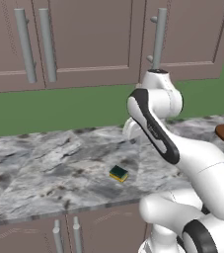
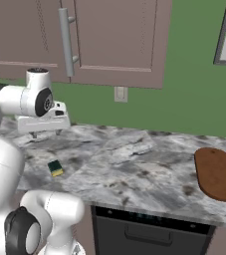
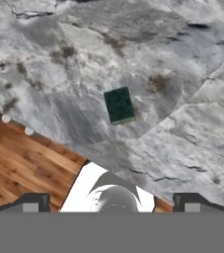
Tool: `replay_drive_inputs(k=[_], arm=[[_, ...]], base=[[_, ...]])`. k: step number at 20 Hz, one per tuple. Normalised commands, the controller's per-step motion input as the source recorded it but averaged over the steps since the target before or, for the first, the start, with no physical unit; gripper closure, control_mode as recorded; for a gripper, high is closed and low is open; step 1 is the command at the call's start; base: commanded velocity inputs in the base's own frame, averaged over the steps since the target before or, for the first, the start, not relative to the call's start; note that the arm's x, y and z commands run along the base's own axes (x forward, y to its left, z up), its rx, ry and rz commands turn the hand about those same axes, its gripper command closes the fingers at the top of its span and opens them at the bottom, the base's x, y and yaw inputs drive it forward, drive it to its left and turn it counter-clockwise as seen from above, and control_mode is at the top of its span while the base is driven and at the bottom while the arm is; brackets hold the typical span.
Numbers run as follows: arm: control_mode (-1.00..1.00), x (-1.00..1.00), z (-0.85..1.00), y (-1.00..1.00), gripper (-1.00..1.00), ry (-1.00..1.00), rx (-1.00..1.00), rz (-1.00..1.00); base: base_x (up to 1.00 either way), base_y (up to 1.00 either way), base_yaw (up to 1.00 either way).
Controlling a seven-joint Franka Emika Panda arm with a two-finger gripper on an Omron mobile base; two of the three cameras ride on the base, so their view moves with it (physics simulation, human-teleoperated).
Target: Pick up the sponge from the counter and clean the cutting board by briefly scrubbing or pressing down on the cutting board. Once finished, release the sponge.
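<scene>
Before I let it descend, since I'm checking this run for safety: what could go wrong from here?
The sponge is small and sits off-centre from the open gripper, so a straight descent could miss it. It also lies near the counter edge; a nudge might push it off. The cutting board is far away, so the carry is long.

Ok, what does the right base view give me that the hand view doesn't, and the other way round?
The right base view adds the cutting board, lying far to the right on the counter, well apart from the sponge, plus the sponge's yellow side and a wall outlet. The hand view adds a look straight down on the sponge's dark green top, the open fingers spread wide and short of it, and wooden floor past the counter edge. Both share the sponge lying free on the marbled counter.
</scene>
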Motion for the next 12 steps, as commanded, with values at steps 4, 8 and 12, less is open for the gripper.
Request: replay_drive_inputs(k=[4, 8, 12], arm=[[-1.0, 0.0, -0.44, 0.28, -1.0, 0.03, 0.0, 0.06], [-1.0, 0.0, -0.46, 0.21, -1.0, 0.02, 0.0, 0.04], [-1.0, 0.35, -0.4, 0.13, -1.0, 0.06, 0.0, 0.01]], base=[[0.0, 0.0, 0.0], [0.0, 0.0, 0.0], [0.0, 0.0, 0.0]])
